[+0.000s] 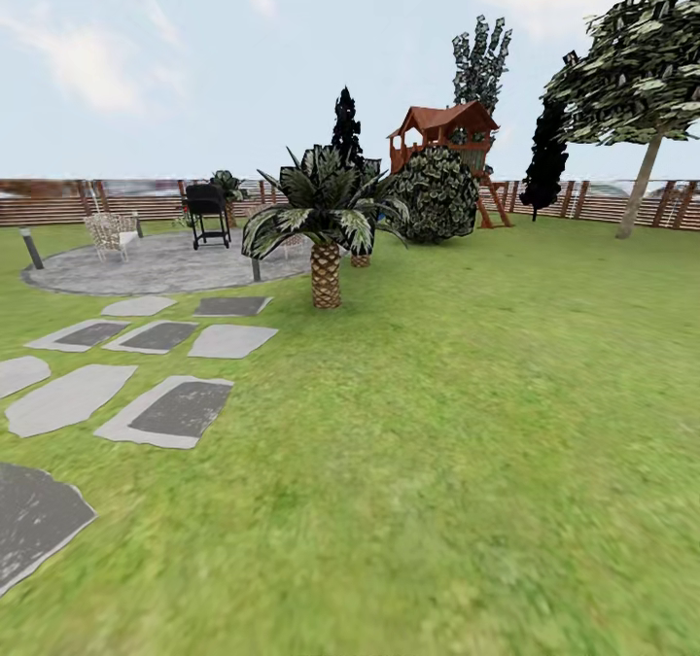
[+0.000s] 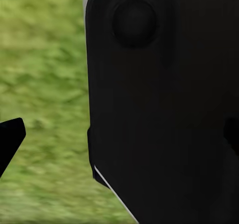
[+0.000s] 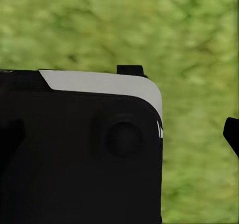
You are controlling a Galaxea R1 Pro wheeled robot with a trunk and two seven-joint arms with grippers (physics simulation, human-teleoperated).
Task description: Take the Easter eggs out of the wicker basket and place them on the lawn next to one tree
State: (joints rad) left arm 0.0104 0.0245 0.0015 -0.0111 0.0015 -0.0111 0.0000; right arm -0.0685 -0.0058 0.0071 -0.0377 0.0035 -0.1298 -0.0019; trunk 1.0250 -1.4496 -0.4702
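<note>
Mostly we see the lawn (image 1: 467,462), broad green grass running back to a brown slat fence (image 1: 49,211) around the garden. Grey paving slabs (image 1: 175,411) lie at the left, leading to a round stone patio (image 1: 156,262) with a black grill (image 1: 207,211) and a pale chair (image 1: 112,232). At the right edge stands the tree (image 1: 637,189), its slender pale trunk leaning and its crown cut off by the frame. A short palm (image 1: 326,238) stands mid-lawn, with a round bush (image 1: 439,194) and a red playhouse (image 1: 445,131) behind it. Both wrist views give blurred grass behind dark robot housing; of the left tool (image 2: 9,139) and the right tool (image 3: 231,133) we see both fingertips each, at the edges of the view, so both stand wide open.
</note>
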